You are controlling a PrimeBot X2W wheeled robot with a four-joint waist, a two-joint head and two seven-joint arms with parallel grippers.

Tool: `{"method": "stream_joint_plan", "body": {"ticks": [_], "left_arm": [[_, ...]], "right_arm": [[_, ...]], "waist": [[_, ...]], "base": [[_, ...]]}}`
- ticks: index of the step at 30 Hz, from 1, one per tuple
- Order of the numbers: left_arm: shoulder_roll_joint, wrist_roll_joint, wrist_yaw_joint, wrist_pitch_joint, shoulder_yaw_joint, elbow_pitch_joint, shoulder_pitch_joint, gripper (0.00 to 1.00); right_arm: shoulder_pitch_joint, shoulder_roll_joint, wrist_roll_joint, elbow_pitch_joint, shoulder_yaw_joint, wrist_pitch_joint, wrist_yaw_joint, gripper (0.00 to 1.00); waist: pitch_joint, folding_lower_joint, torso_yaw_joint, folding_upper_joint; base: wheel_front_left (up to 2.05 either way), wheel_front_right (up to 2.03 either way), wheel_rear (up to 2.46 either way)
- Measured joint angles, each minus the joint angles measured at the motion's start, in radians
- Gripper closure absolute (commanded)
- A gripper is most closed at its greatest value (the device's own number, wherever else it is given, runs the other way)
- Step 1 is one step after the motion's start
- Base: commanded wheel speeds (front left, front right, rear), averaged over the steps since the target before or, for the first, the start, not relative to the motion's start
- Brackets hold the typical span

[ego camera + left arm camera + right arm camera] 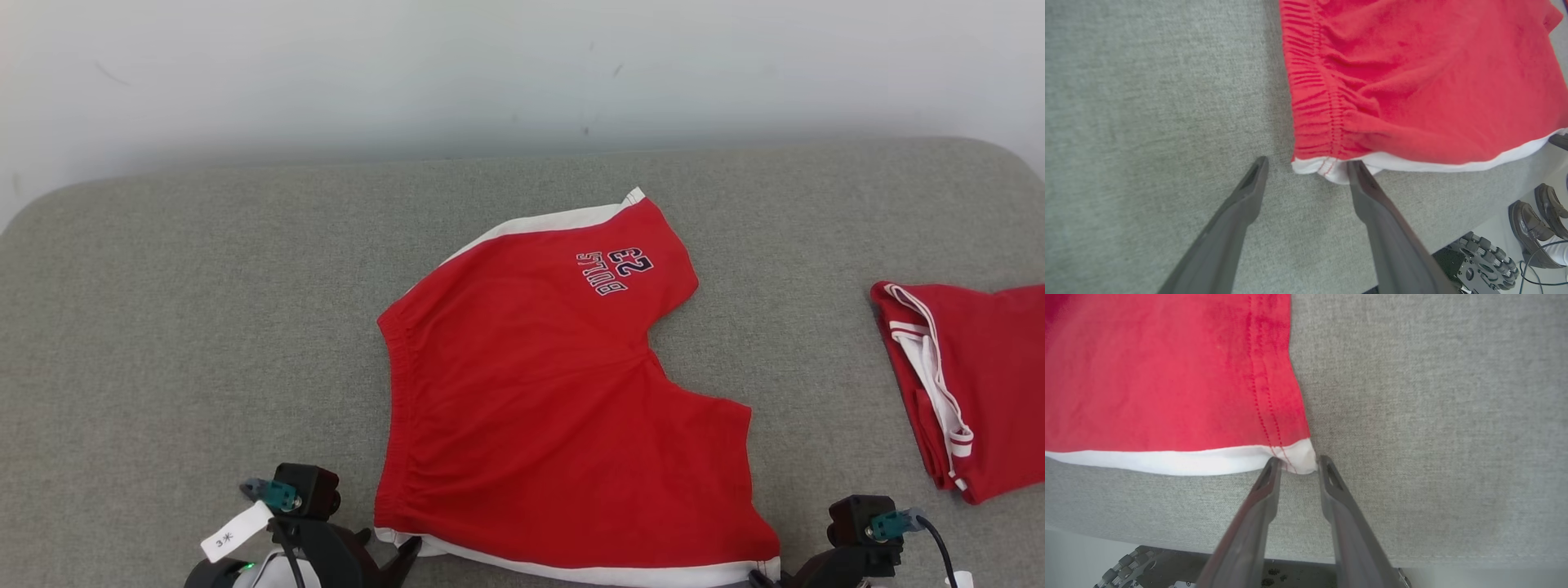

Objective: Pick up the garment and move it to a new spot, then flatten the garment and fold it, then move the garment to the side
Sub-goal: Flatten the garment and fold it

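Right fingers (1269, 473) straddle shorts (1167, 375); grip unclear.

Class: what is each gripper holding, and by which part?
Nothing is held. The left gripper stands open at the red shorts' waistband corner; the right gripper brackets the white hem corner, not shut.

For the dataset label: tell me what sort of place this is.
Probably a lab or test room set up for garment folding: a grey cloth-covered table against a bare white wall, red shorts spread out with a folded red garment off to one side, and a wheeled base on pale floor.
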Motion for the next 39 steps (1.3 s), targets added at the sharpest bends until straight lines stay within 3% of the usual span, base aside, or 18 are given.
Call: {"method": "stream_joint_plan", "body": {"ticks": [7, 12, 13, 14, 15, 16, 18, 20, 29, 39], "left_arm": [[-0.003, 0.000, -0.008, -0.009, -0.001, 0.008, -0.006, 0.00], [-0.008, 0.000, -0.009, -0.012, -0.002, 0.016, -0.010, 0.00], [-0.008, 0.000, -0.009, -0.012, -0.002, 0.018, -0.011, 0.05], [-0.008, 0.000, -0.009, -0.013, -0.002, 0.019, -0.011, 0.16], [-0.008, 0.000, -0.009, -0.013, -0.002, 0.021, -0.011, 0.38], [-0.008, 0.000, -0.010, -0.013, -0.002, 0.022, -0.011, 0.52], [-0.009, 0.000, -0.017, -0.016, -0.002, 0.024, -0.011, 0.71], [-0.011, -0.001, -0.018, -0.017, -0.002, 0.024, -0.011, 1.00], [-0.003, -0.026, -0.026, -0.040, 0.009, 0.009, -0.009, 1.00], [0.014, -0.027, -0.034, -0.066, 0.008, -0.083, 0.041, 1.00]], "right_arm": [[-0.014, 0.000, -0.001, 0.017, 0.003, -0.011, 0.004, 0.55], [-0.022, -0.002, -0.002, 0.025, 0.005, -0.027, 0.006, 0.71], [-0.022, -0.002, -0.002, 0.026, 0.005, -0.028, 0.006, 0.75], [-0.022, -0.002, -0.002, 0.028, 0.005, -0.030, 0.009, 0.80], [-0.022, -0.002, -0.002, 0.029, 0.005, -0.032, 0.012, 0.89], [-0.023, -0.003, -0.002, 0.031, 0.007, -0.035, 0.013, 0.98], [-0.024, -0.003, -0.002, 0.032, 0.009, -0.036, 0.015, 1.00], [-0.024, -0.003, -0.002, 0.033, 0.012, -0.038, 0.022, 1.00], [-0.021, -0.003, 0.026, 0.007, -0.007, -0.064, 0.049, 1.00], [0.071, -0.023, 0.175, -0.159, -0.039, -0.079, 0.169, 1.00]], "waist": [[-0.001, 0.0000, 0.002, 0.0000], [-0.001, 0.0000, 0.003, 0.0000], [-0.001, 0.0000, 0.004, 0.0000], [-0.001, 0.0000, 0.004, 0.0000], [-0.001, 0.0000, 0.004, 0.0000], [-0.001, 0.0000, 0.005, 0.0000], [-0.002, 0.0000, 0.005, 0.0000], [-0.002, 0.0000, 0.006, 0.0000], [-0.005, 0.0000, 0.008, 0.0000], [-0.013, 0.0000, 0.015, 0.0000]], "base": [[0.00, 0.00, 0.00], [0.00, 0.00, 0.00], [0.00, 0.00, 0.00], [0.00, 0.00, 0.00], [0.00, 0.00, 0.00], [0.00, 0.00, 0.00], [0.00, 0.00, 0.00], [0.00, 0.00, 0.00], [0.00, 0.00, 0.00], [0.00, 0.00, 0.00]]}}
